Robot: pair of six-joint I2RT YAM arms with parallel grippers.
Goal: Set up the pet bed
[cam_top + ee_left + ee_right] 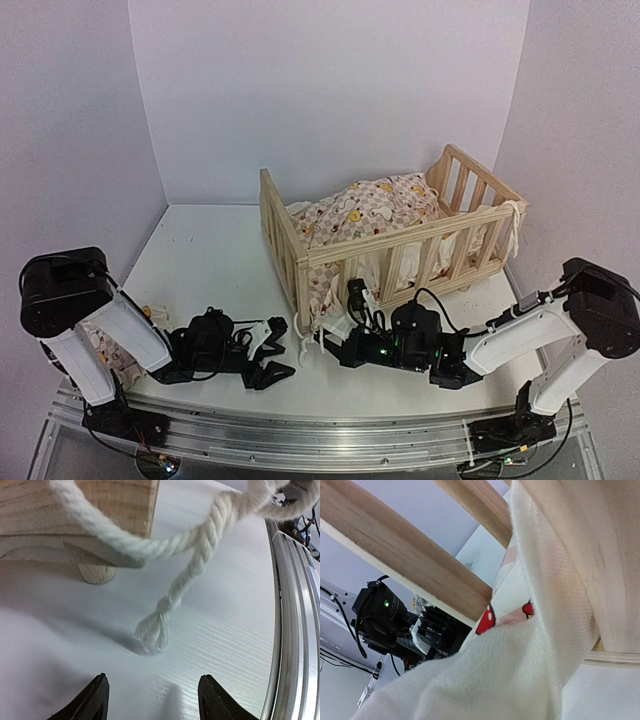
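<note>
left wrist: left gripper open-jawed, empty, facing tie string dangling off pine frame corner, probably to grab it. cushion lies inside frame; right gripper closed at frame's front rail.

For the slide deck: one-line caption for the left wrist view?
Left tool open over the table, frayed tie string dangling beside the pine frame corner.

A robotics lab test cell: plain white panels close in a white table on the left, right and far sides. A left arm and right arm are bolted to an aluminium rail at the near edge.
</note>
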